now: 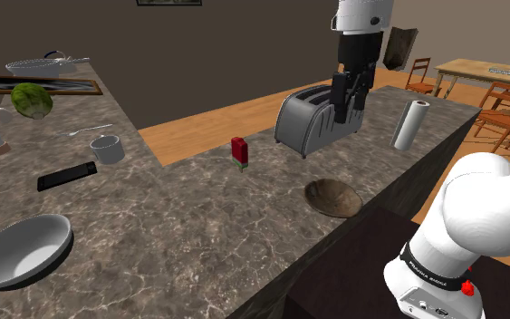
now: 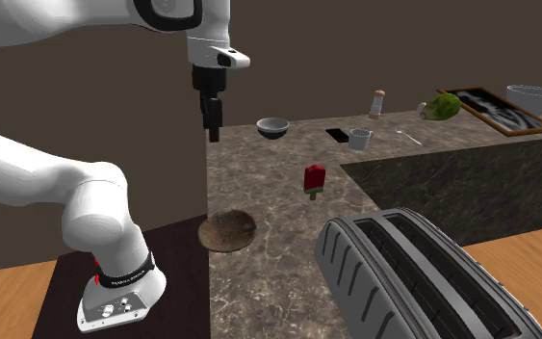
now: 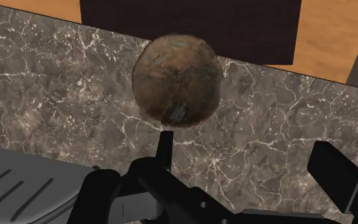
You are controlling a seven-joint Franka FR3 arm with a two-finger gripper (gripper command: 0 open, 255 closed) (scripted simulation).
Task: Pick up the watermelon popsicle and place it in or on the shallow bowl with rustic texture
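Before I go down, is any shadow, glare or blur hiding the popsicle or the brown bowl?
Shoulder view: the red-and-green watermelon popsicle stands out sharp, no glare; the rough brown shallow bowl is dim inside, rim clear. Second exterior view: both evenly lit. Wrist view: bowl sharp, mottled texture plain.

A red watermelon popsicle (image 1: 238, 150) (image 2: 314, 180), green-banded above its stick, rests on the marbled countertop (image 1: 198, 217), apart from a shallow, rough brown bowl (image 1: 332, 198) (image 2: 227, 230) (image 3: 179, 79) near the edge.
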